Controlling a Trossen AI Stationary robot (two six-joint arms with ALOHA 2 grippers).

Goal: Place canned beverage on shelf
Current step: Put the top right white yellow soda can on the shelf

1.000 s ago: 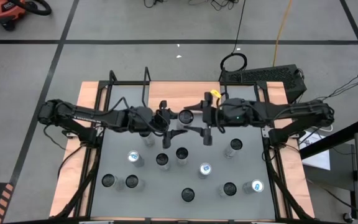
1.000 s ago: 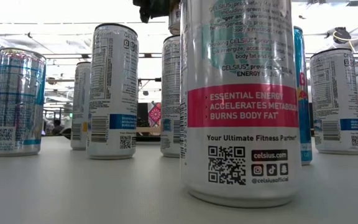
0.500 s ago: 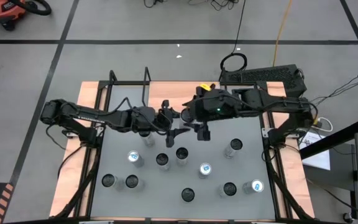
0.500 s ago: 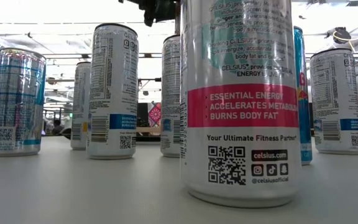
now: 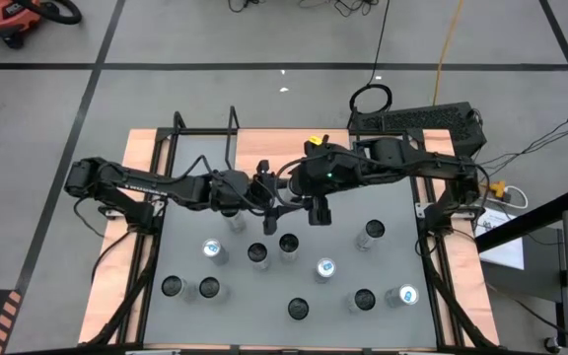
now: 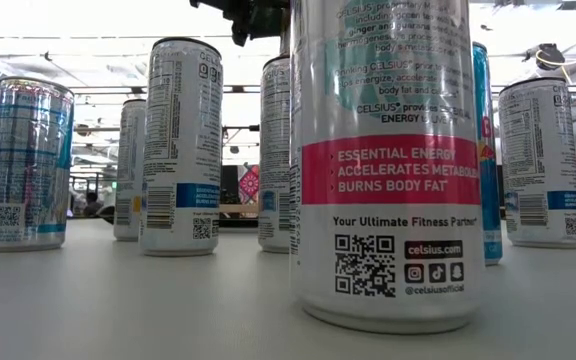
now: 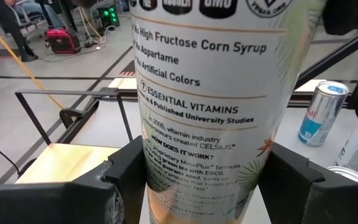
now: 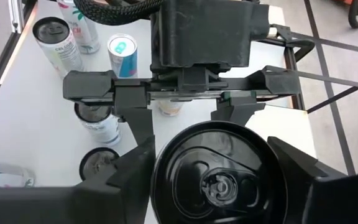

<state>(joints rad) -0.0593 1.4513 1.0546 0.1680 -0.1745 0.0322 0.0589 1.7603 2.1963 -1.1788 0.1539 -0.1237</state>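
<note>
One tool grips a can (image 7: 216, 93), a second closes in on it.

White Celsius can (image 7: 210, 106) upright, wooden shelf (image 7: 48, 162) beside it

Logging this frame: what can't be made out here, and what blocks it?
- Left wrist view: the held can fills the frame, and its top and base are cut off by the edges.
- High view: the held can is mostly hidden beneath the left gripper and the right gripper.
- Low view: the front can blocks the table's middle, and the arms are cut off by the top edge.
</note>
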